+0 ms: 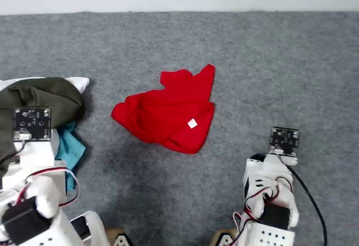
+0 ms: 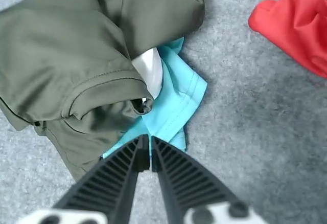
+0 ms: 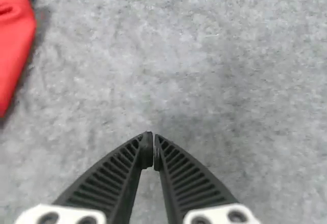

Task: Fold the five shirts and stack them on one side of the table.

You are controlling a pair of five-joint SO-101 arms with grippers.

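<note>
High view: red shirt [image 1: 168, 117] lies bunched mid-table. Your left gripper [image 2: 150, 144] sits closed above the teal shirt [image 2: 176, 101], right gripper [image 3: 153, 142] closed too.

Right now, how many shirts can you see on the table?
4. A red shirt lies in the middle; piled at the left, an olive shirt covers a turquoise shirt and a white shirt. A fifth may be hidden underneath.

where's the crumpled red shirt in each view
High view: crumpled red fabric shirt in the middle of the grey felt table cover.
Left wrist view: it lies across bare felt from the crumpled teal fabric shirt.
Right wrist view: its edge, to one side of the shut right tool.
Shared landmark: that grey felt cover.
</note>
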